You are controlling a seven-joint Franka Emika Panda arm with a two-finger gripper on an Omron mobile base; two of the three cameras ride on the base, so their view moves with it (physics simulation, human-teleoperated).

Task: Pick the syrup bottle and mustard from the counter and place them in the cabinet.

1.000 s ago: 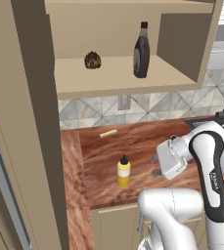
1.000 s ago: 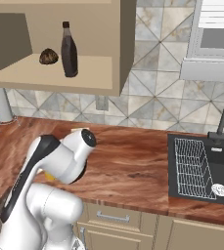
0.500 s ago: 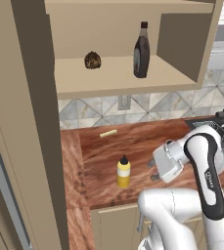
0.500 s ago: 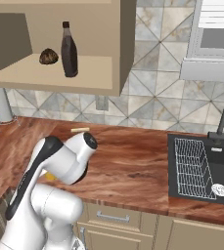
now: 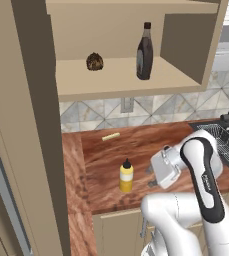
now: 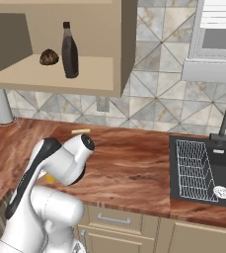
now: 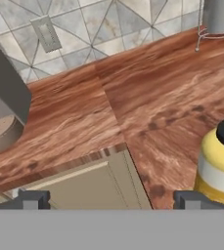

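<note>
A: Syrup bottle (image 5: 144,51) stands upright on the cabinet (image 5: 121,80) shelf board, right of a small dark round lump (image 5: 94,61). That half of the job reads as done.

B: And the mustard (image 5: 126,176)?

A: On the worktop (image 5: 151,145), upright, near the front edge, left of the arm's hand. So the step in hand, as I judge it, is the approach for the second pick.

B: Claw (image 7: 111,199)?

A: Low over the front edge of the worktop. Hand view has the two dark fingertips (image 7: 33,199) far apart at the bottom, jaws fully spread, nothing between them. The yellow body sits off to the right side of that view, just above the right tip, not between the tips. Whether that tip touches the bottle, I cannot tell.

B: Next move?

A: My guess: shift the hand sideways until the bottle is centred between the tips, then advance and close around the body below the paler band. Risk is clipping it with one tip and knocking it over.

B: Anything else about?

A: A thin pale stick (image 5: 110,136) far back by the tiled wall, well apart from the mustard. Sink (image 6: 208,168) to the right.
</note>
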